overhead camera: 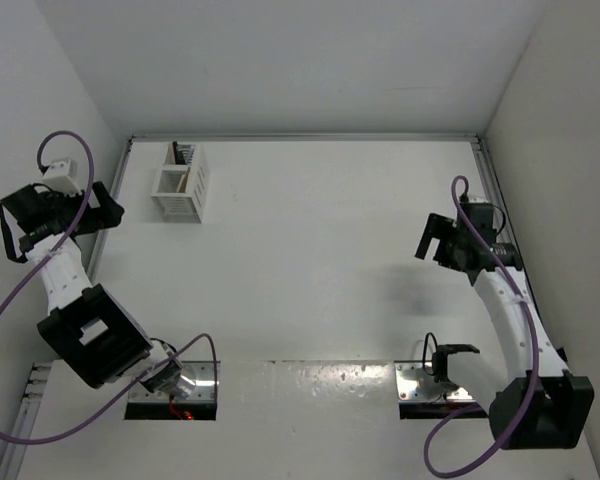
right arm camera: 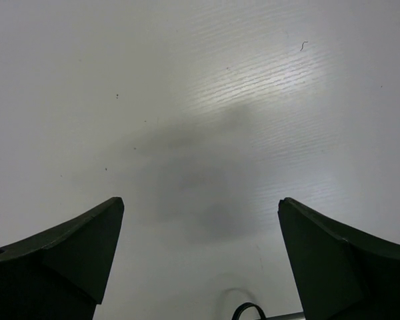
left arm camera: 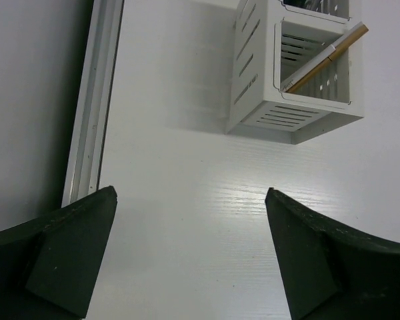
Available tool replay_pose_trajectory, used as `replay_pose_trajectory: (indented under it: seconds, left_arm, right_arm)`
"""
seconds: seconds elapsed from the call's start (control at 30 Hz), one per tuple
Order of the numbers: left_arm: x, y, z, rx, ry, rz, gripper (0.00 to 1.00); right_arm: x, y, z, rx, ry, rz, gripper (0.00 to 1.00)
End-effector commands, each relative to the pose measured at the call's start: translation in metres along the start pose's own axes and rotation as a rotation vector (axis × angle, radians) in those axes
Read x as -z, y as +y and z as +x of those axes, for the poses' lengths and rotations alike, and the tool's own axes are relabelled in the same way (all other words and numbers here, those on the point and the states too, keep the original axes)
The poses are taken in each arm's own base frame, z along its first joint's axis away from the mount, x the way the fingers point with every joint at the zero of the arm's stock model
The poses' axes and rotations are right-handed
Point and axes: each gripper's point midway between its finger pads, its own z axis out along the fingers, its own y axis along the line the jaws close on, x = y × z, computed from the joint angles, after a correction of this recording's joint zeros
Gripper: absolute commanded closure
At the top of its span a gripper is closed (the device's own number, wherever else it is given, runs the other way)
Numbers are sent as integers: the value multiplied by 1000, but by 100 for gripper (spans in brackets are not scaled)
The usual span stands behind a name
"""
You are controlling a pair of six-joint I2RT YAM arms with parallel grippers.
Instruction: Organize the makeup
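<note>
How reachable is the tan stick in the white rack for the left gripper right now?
Probably reachable: the left gripper is open, faces the rack, and only bare table lies between them. The tan stick leans out of the nearer compartment, top end exposed.

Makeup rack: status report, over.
Left gripper open, empty, short of rack. Right gripper open, empty, over table. Tan stick leaning in rack, dark sticks behind it. Nothing in the way.
</note>
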Motion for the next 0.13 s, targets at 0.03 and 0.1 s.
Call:
replay_pose_trajectory:
  seconds: [0.03,0.1]
  left_arm:
    - [4,-7,-9,-30,-38,25,0]
    - [4,-7,-9,-30,-38,25,0]
  right_arm:
    - [5,6,-8,-38,-54,-34,1]
    - [6,9,-8,-23,-66,-54,1]
